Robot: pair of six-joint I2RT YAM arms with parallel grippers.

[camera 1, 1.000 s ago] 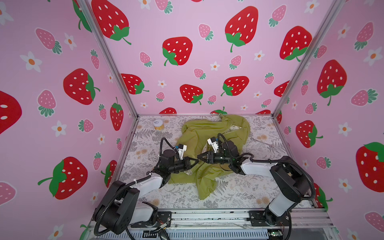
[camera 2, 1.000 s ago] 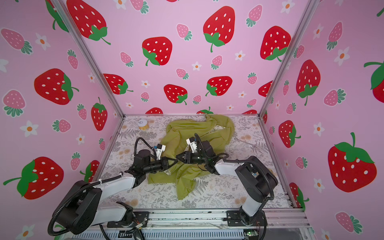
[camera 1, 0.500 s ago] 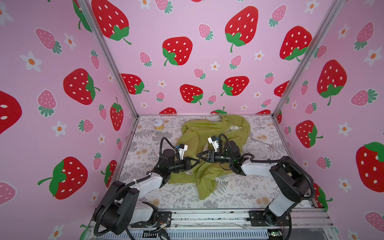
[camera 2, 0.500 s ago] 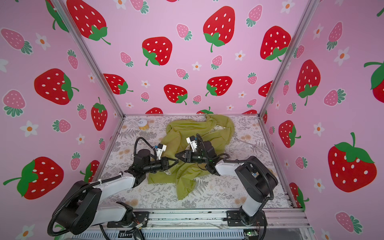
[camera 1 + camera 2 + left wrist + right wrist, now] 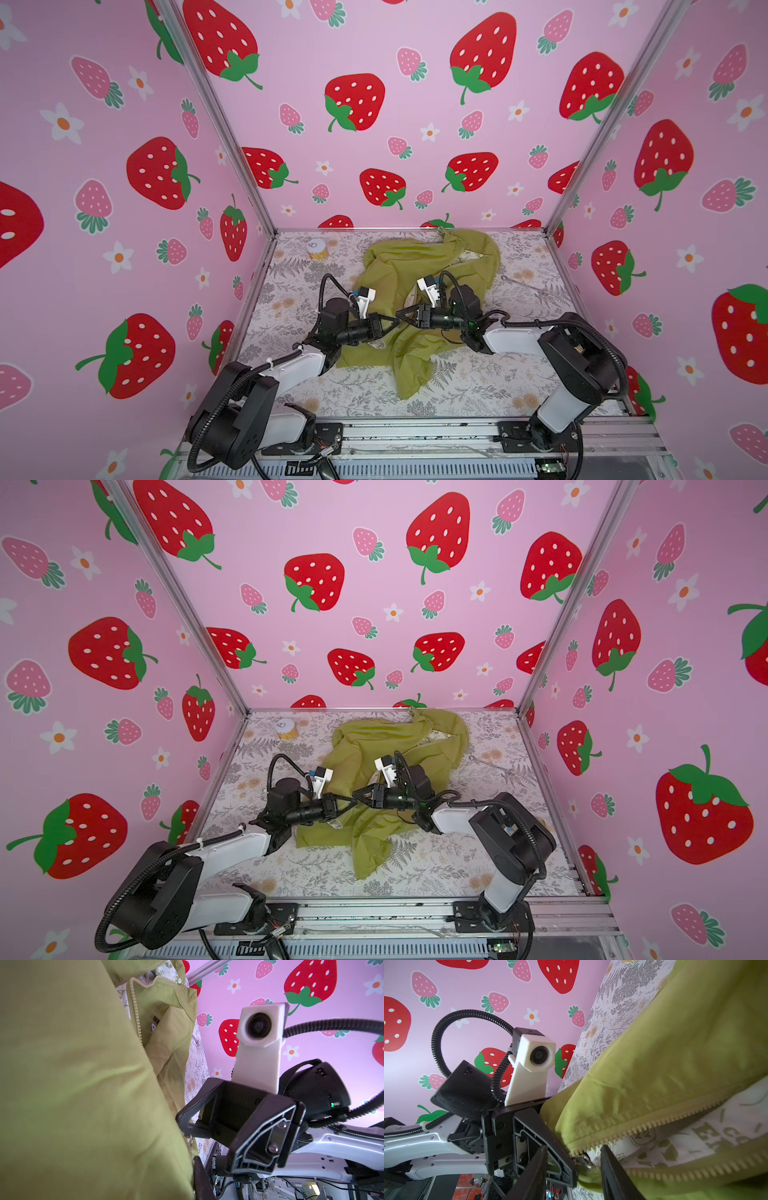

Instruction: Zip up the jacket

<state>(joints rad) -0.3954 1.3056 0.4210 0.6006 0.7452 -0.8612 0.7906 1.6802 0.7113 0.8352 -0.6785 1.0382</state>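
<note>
The olive-green jacket (image 5: 415, 266) (image 5: 374, 746) lies crumpled at the middle and back of the table, its cream lining (image 5: 695, 1136) showing between the parted zipper teeth (image 5: 654, 1124). My left gripper (image 5: 388, 323) (image 5: 191, 1163) is shut on the jacket's hem beside the zipper's lower end; fabric hides all but one finger (image 5: 204, 1184). My right gripper (image 5: 402, 313) (image 5: 573, 1147) faces it tip to tip. Its jaws stand open on either side of the silver zipper pull (image 5: 582, 1160) without touching it.
A small yellow pot with a white lid (image 5: 316, 249) stands at the back left. A thin clear rod (image 5: 523, 284) lies right of the jacket. Pink strawberry walls close three sides, and a metal rail (image 5: 415, 432) runs along the front.
My right gripper's jaws have narrowed a little around the zipper pull. Both arms and the jacket have hardly shifted.
</note>
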